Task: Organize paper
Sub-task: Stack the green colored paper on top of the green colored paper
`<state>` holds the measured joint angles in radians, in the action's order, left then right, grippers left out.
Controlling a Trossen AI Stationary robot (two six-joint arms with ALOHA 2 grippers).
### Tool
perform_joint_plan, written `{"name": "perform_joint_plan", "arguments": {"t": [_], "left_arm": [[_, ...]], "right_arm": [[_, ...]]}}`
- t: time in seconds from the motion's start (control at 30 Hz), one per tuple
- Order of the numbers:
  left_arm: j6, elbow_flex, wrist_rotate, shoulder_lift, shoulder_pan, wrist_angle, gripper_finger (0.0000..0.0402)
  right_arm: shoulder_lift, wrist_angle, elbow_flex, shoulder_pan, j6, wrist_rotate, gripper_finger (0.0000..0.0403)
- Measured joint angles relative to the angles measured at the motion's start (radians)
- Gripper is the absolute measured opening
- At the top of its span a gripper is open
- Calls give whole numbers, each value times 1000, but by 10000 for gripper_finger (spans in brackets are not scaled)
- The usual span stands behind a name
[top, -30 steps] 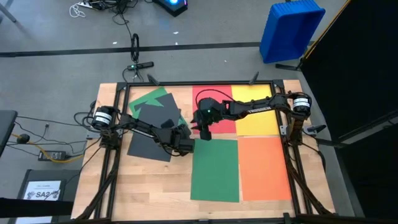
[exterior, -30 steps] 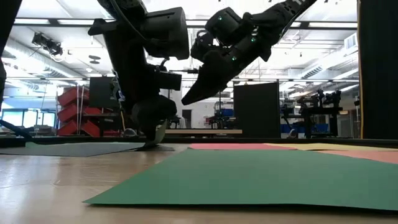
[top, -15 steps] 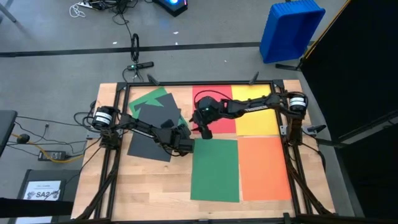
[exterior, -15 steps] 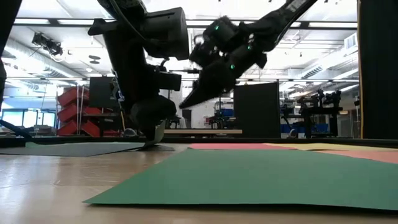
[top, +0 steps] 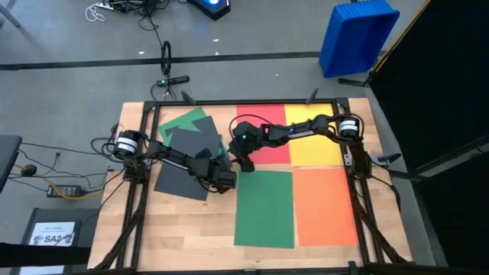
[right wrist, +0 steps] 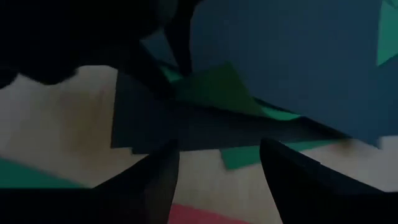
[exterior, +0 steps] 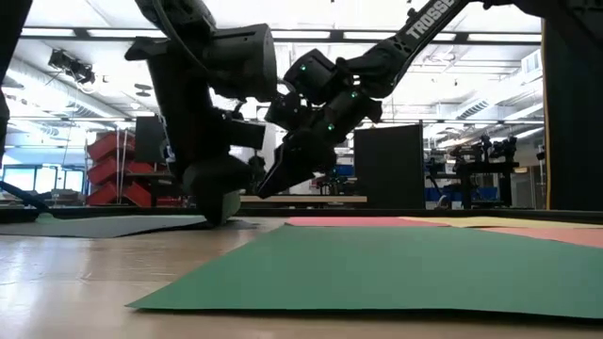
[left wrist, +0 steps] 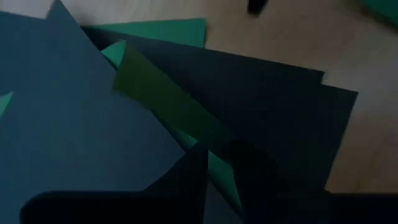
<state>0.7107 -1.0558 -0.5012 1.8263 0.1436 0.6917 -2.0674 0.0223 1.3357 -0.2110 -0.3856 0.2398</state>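
Looking down at the table (top: 191, 229), I see four sheets lying flat and neat on the right half: red (top: 263, 134) and yellow (top: 313, 137) at the far edge, green (top: 265, 208) and orange (top: 325, 206) toward the near edge. The messy pile (top: 187, 156) of dark grey and green paper sits on the left half, near the far left corner. My left gripper (top: 223, 180) is low at the pile's near right corner, and I cannot tell if it is pinching a sheet or just pressing on it. My right gripper (top: 246, 162) has its fingers (right wrist: 158, 177) spread apart and holds nothing; it hangs just past the pile's right edge, very close to the left one. I think the next job is to grab one sheet from the pile. What worries me is that the two grippers could bump, since they are almost side by side. The sheets overlap, so I might catch two at once or drag the whole pile. One green sheet already looks bent up, and a hard pinch could crease it. A sliding sheet could also push the neat green one crooked.
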Motion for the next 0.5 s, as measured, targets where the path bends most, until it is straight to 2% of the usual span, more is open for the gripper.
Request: {"name": "perform_joint_plan", "arguments": {"t": [0.3, 0.5], "left_arm": [[4, 11, 13, -2, 1, -15, 56], [5, 10, 41, -2, 1, -25, 56]], "right_arm": [[-6, -26, 16, -1, -90, 3, 200], [-6, -28, 55, -2, -152, 49, 198]]}}
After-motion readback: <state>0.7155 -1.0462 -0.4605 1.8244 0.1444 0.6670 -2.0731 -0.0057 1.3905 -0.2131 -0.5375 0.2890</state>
